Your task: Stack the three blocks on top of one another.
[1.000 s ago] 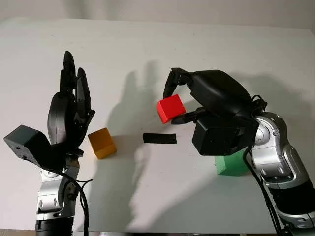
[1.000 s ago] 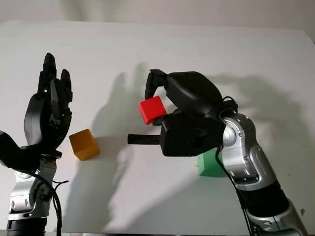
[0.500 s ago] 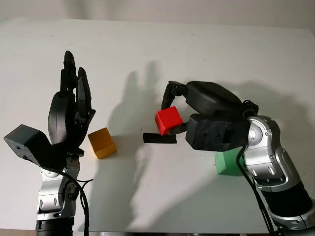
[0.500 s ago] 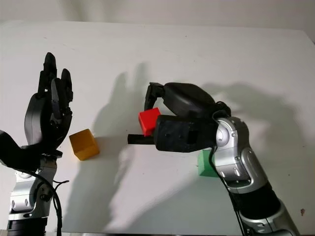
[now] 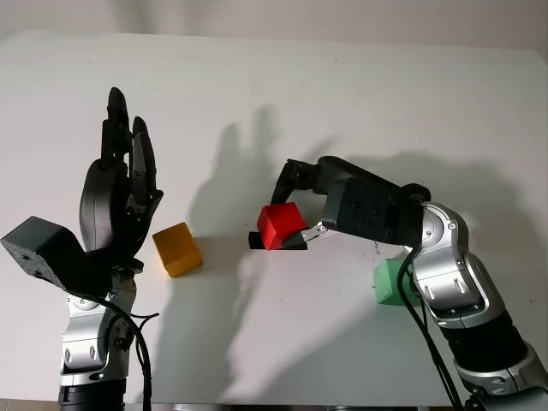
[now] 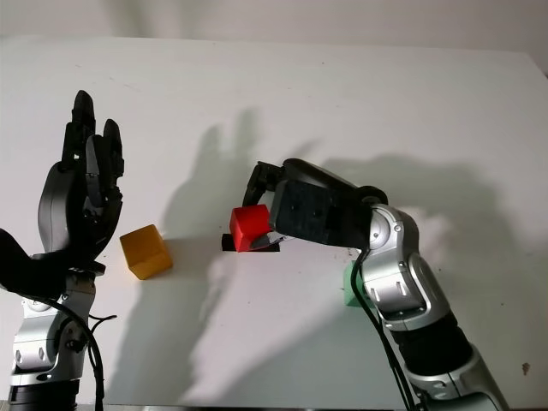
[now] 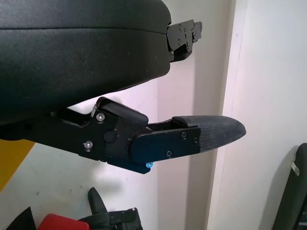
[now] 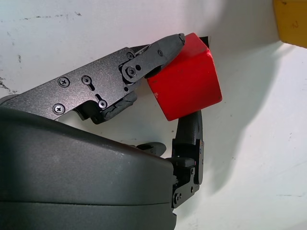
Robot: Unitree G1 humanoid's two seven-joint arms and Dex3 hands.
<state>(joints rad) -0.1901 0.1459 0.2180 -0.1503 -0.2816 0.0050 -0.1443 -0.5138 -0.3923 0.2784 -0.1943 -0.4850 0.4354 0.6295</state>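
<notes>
My right hand (image 5: pixel 295 214) is shut on the red block (image 5: pixel 281 226), low over the black strip (image 5: pixel 255 241) at the table's middle; in the right wrist view the red block (image 8: pixel 184 86) sits pinched between the fingers (image 8: pixel 158 52). The orange block (image 5: pixel 177 249) rests on the table to the left. The green block (image 5: pixel 390 282) lies on the table behind my right forearm, partly hidden. My left hand (image 5: pixel 120 188) is raised upright at the left, open, above and just left of the orange block.
The white table (image 5: pixel 282 94) stretches far behind the blocks. Shadows of both arms fall across its middle. The table's near edge runs along the bottom of the head views.
My right hand has dropped and moved left with the red block, from well above the table down to just over the black strip. The left hand has stayed put.
</notes>
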